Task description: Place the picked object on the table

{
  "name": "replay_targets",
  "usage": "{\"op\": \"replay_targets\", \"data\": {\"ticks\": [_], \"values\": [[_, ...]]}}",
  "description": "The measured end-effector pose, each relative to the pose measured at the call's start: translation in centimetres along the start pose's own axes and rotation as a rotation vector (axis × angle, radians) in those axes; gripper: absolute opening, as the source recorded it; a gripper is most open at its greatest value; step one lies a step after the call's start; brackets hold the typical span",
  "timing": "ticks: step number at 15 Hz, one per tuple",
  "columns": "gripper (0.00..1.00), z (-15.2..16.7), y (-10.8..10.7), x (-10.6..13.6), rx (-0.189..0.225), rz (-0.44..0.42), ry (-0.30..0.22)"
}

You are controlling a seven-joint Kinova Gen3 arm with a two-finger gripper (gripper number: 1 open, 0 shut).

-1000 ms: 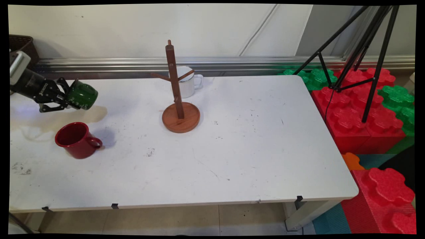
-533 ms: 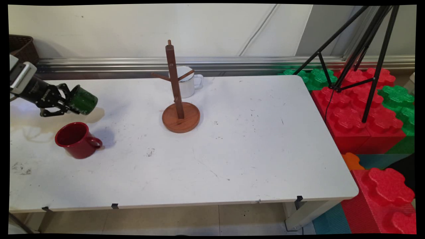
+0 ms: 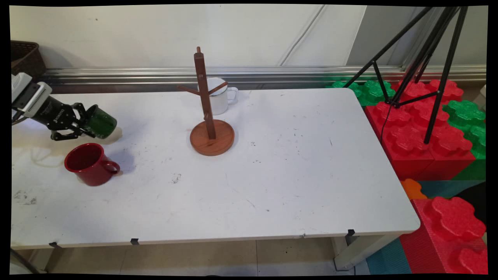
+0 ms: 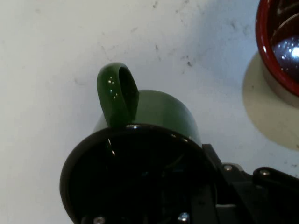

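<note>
Currently the gripper (image 3: 86, 125) is closed on the rim of a green mug (image 3: 102, 123), holding it tilted on its side at the left end of the table (image 3: 272, 175), low over the surface. Contact between mug and table cannot be determined. In the hand view the green mug (image 4: 140, 154) shows its dark opening toward the camera, with the handle (image 4: 117, 95) pointing up in that view and the gripper (image 4: 205, 200) clamped at the rim near the bottom edge.

A red mug (image 3: 90, 164) stands upright on the table just in front of the gripper, apart from the green mug, handle toward the right; its rim (image 4: 278, 51) appears at the upper right of the hand view.

A wooden mug tree (image 3: 208, 112) stands near the table's middle, well apart from the gripper. A white mug (image 3: 220, 95) stands upright just behind the tree.
</note>
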Motion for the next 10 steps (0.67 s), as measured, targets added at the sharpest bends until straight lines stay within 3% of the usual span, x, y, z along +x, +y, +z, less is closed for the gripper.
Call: {"op": "replay_targets", "data": {"ticks": [10], "values": [[0.00, 1.4, -0.2, 0.4, -0.023, 0.054, -0.023]]}}
